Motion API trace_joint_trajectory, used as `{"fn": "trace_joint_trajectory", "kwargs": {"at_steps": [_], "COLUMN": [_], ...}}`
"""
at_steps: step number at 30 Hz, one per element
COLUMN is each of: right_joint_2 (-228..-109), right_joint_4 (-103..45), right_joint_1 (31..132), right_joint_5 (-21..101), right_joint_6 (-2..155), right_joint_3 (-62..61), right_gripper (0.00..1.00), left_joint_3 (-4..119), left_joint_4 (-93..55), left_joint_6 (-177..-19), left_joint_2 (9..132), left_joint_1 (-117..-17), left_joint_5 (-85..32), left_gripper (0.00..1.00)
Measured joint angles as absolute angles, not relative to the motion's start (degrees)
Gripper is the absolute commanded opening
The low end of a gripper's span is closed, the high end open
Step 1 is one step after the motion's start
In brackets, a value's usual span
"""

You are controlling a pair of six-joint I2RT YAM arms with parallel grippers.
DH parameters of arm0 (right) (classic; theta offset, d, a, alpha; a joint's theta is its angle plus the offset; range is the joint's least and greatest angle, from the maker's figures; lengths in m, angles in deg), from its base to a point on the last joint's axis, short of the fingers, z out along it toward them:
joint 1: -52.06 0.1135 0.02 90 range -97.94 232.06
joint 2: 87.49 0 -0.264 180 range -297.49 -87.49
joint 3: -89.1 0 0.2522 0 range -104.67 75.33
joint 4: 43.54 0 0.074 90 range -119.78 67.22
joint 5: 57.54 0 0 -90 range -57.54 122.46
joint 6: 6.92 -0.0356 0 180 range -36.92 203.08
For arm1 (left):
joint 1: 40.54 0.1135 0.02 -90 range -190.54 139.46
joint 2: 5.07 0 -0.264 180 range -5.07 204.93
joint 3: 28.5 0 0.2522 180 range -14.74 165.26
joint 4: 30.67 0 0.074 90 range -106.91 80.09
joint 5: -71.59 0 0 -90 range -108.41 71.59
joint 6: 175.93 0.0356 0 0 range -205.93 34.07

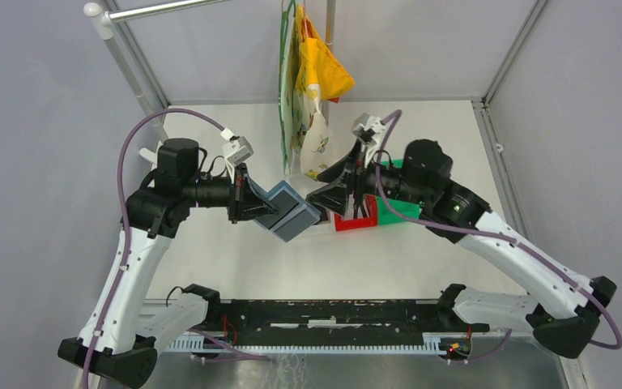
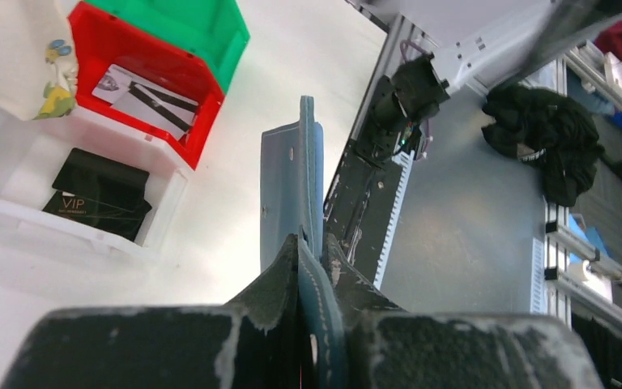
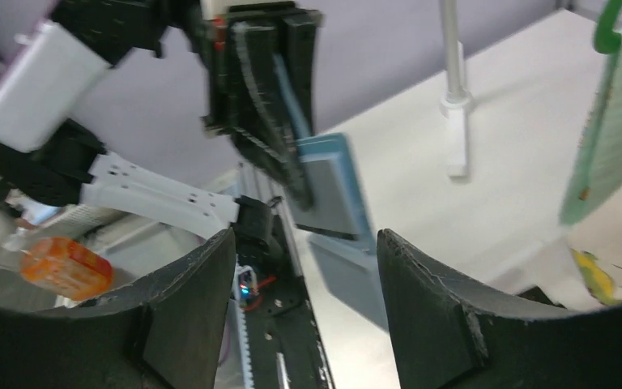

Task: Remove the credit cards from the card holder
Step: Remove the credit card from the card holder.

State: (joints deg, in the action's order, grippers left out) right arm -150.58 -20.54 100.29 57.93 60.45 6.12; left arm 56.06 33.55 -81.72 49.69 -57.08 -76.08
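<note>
Mid-air above the surface [image 1: 235, 267], left gripper [image 1: 261, 207] is clamped on one edge of the card holder [image 1: 291, 212], which is partly unfolded. Just beside it, right gripper [image 1: 328, 198] has jaws apart and grips nothing. Black credit cards lie in the white bin [image 2: 65, 233]; pale cards [image 2: 142, 97] lie in the red bin [image 2: 204, 121].

The card holder [image 1: 290, 212] at mid-frame was teal-blue. At the upper left of the left wrist view, a red bin [image 2: 205, 127] held grey-white cards [image 2: 129, 93] striped black. Beside it stood a green bin [image 2: 202, 24]. Below, a white bin [image 2: 48, 227] held a black card [image 2: 97, 194] lettered in gold.
</note>
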Motion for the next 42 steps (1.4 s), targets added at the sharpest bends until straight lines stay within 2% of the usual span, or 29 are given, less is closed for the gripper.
{"fn": "trace_joint_trajectory", "kwargs": {"at_steps": [6, 11, 21, 28, 35, 42], "right_joint_2": [-144.9, -149.8, -156.7, -158.8, -160.1, -162.0], "right_joint_4": [-41.9, -50.8, -63.5, -67.2, -72.0, -82.0], "right_joint_1": [101.2, 101.6, 101.9, 101.9, 101.9, 101.9], "right_joint_5": [59.7, 60.5, 61.2, 61.9, 62.2, 62.3], "right_joint_6": [45.6, 37.4, 29.5, 26.7, 23.5, 17.8], "right_joint_3": [20.7, 27.3, 27.6, 27.6, 27.6, 29.3], "right_gripper": [0.67, 0.66, 0.61, 0.59, 0.49, 0.39], "left_joint_3": [54.3, 53.6, 53.6, 53.6, 53.5, 53.4], "left_joint_4": [24.3, 18.1, 14.2, 12.5, 9.9, 8.3], "left_joint_6": [-93.0, -101.4, -107.6, -110.1, -112.3, -113.0], "left_joint_2": [49.4, 49.6, 51.0, 51.0, 50.8, 50.2], "left_joint_1": [-57.1, -57.1, -57.1, -57.0, -57.0, -57.0], "left_joint_5": [-73.8, -73.8, -74.0, -74.3, -75.6, -76.6], "left_gripper": [0.02, 0.03, 0.02, 0.02, 0.03, 0.12]}}
